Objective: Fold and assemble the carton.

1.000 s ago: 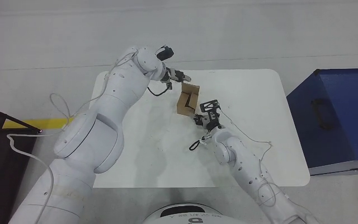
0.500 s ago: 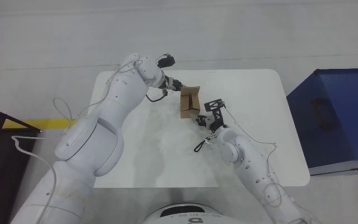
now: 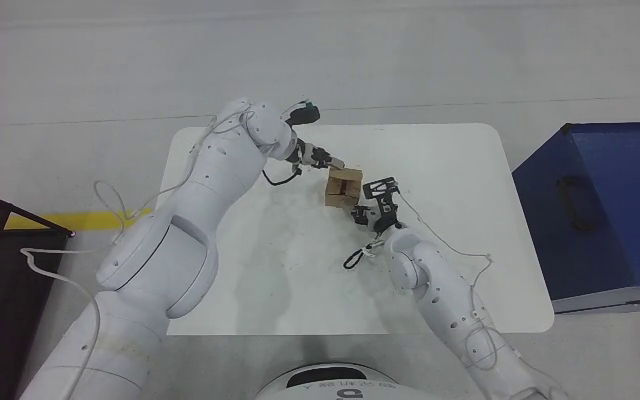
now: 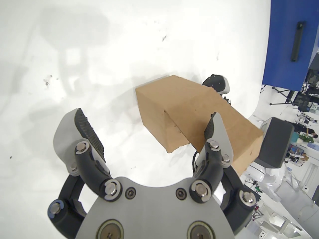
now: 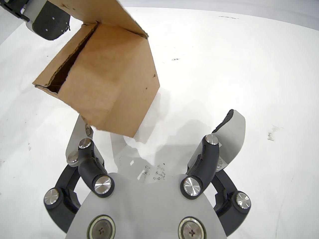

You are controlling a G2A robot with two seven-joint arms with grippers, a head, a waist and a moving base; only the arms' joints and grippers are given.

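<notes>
The brown carton stands near the middle of the white table, with one top flap still raised. My left gripper is just behind it, open. In the left wrist view, one finger lies against the carton and the other finger is off to the side. My right gripper sits open at the carton's near right corner. In the right wrist view, one finger is tucked under the carton, which has a flap raised and a dark slit along one seam.
A blue bin stands off the table's right side. A black cable loop hangs from the right arm over the table. The table's front and left areas are bare.
The carton's open top has been partly folded down but the box is still not closed, with a flap standing up. The left gripper came in toward it; the right gripper shifted slightly right and stays at its corner.
</notes>
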